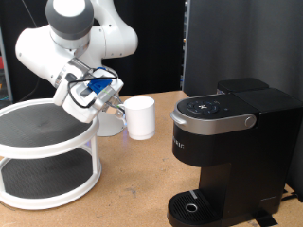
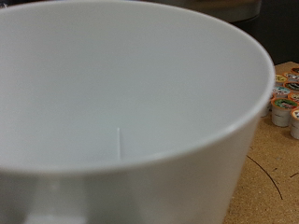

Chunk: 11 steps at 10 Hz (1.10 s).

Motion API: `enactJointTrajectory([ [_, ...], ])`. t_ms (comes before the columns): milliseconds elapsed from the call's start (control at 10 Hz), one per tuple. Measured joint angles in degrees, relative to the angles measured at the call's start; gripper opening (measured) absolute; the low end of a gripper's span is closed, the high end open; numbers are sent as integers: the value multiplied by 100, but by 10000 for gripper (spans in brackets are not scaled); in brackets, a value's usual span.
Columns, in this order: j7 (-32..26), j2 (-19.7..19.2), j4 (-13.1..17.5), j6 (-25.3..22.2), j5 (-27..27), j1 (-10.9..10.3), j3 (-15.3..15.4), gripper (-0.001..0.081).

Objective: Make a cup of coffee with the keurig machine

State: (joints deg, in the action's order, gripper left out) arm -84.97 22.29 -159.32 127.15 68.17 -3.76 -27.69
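In the exterior view, the gripper [image 1: 115, 107] sat at the left side of the white mug [image 1: 141, 117], level with its handle, presumably to grasp it there; whether the fingers had clenched could not be told. The mug stood on the wooden table [image 1: 133, 184] at frame centre, well apart from the Keurig machine [image 1: 227, 151] at right, whose drip tray [image 1: 194, 206] stood bare. The wrist view showed the mug's empty interior [image 2: 121, 93] and coffee pods [image 2: 285, 98] at the right edge.

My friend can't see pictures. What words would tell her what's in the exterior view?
A white robot arm's pincer reaches down beside a small white cup standing on a wooden table. To the exterior view's right stands a big black keurig machine with its lid down, nothing on its drip tray. At the left is a round white two-level shelf.
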Motion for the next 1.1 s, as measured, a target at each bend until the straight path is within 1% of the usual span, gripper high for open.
enactJointTrajectory([
  [300, -82, -116, -16, 53, 3, 0, 1, 69],
  [600, -285, -277, -23, 167, 57, 0, 1, 69],
  [1100, -840, -750, -10, 348, 487, -19, 17, 69],
])
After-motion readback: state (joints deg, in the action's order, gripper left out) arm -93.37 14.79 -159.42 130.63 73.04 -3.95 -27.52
